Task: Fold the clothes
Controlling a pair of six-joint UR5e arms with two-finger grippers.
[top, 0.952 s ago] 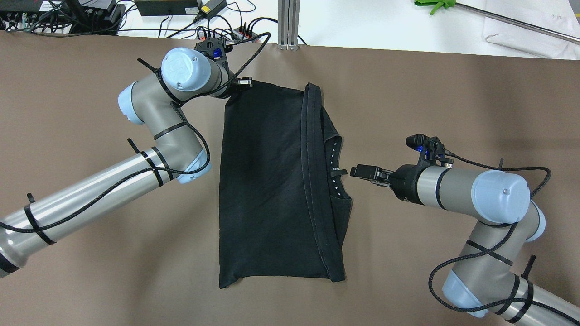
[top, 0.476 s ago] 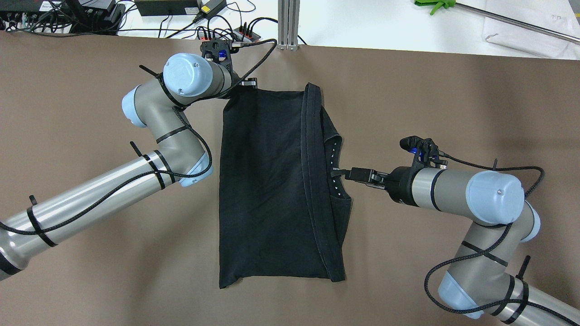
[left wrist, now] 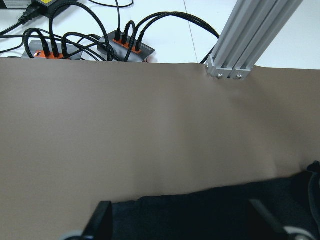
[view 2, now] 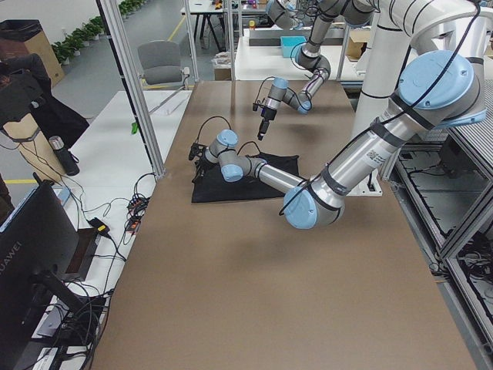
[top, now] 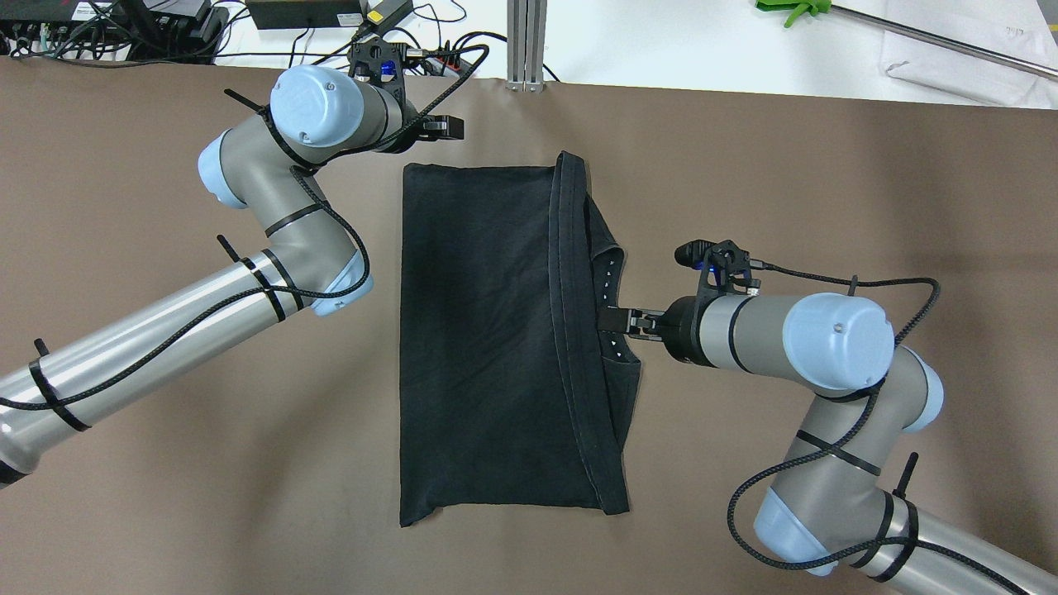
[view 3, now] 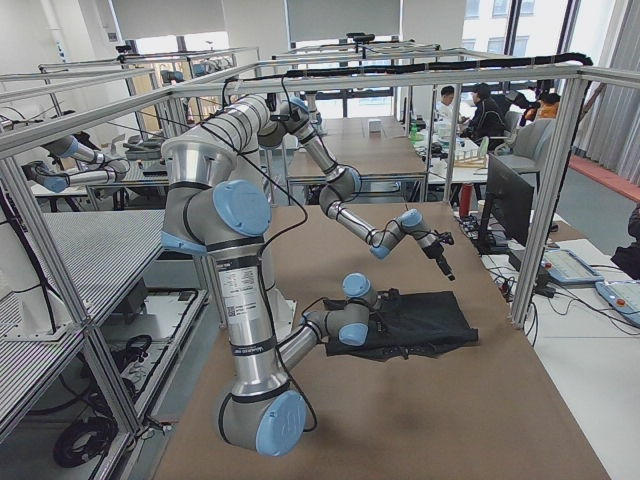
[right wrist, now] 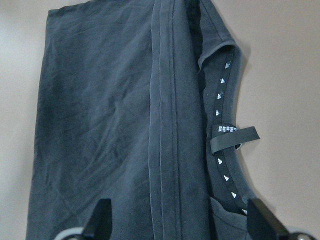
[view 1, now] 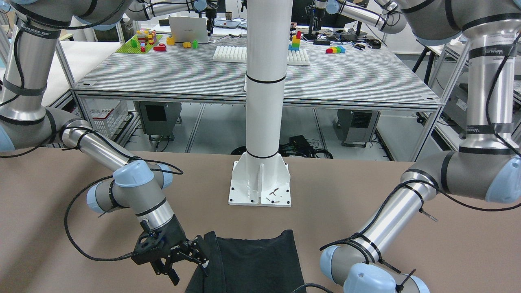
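The clothes are one black garment lying flat on the brown table, folded lengthwise, with a hemmed band running down it and the neckline on its right side. My left gripper hovers beyond the garment's far left corner, open and holding nothing; in the left wrist view its fingers stand wide apart over the garment's edge. My right gripper sits at the neckline, open, and in the front-facing view this gripper is at the garment's edge. A black neck loop lies ahead of it.
The white pillar base stands on the table's robot side. Power strips with cables and an aluminium post line the far edge. A green clamp lies on the white surface beyond.
My left gripper let go of the far left corner and drew back from it; that corner now lies flat. My right gripper moved left up to the neckline.
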